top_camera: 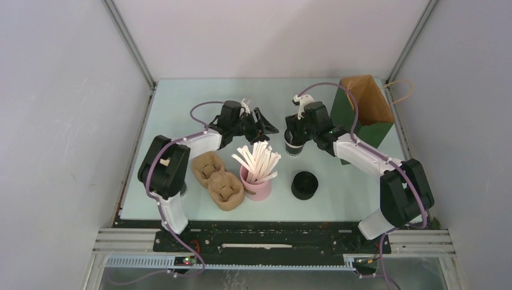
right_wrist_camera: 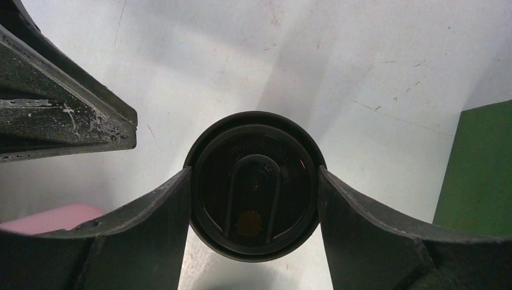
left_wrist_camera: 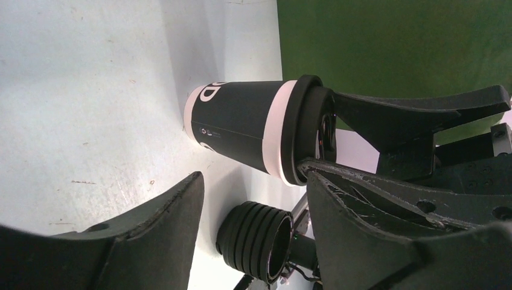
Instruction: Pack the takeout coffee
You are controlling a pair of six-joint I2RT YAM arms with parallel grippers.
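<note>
The takeout coffee [top_camera: 293, 145], a small black paper cup with a black lid, stands on the table at the middle back. My right gripper [top_camera: 296, 134] comes down on it from above. In the right wrist view its two fingers [right_wrist_camera: 163, 211] press both sides of the lid [right_wrist_camera: 253, 151], so the right gripper [right_wrist_camera: 253, 176] is shut on the cup. In the left wrist view the cup [left_wrist_camera: 241, 130] shows with the right fingers [left_wrist_camera: 410, 115] at its lid. My left gripper [top_camera: 261, 124] is open and empty just left of the cup, also in its own view [left_wrist_camera: 253, 181].
A green paper bag [top_camera: 362, 112] with a brown inside stands open right of the cup. A squat black ribbed stack [top_camera: 304, 185] sits in front of the cup. A pink holder of wooden sticks [top_camera: 256, 181] and a brown pulp cup carrier [top_camera: 217, 178] lie front left.
</note>
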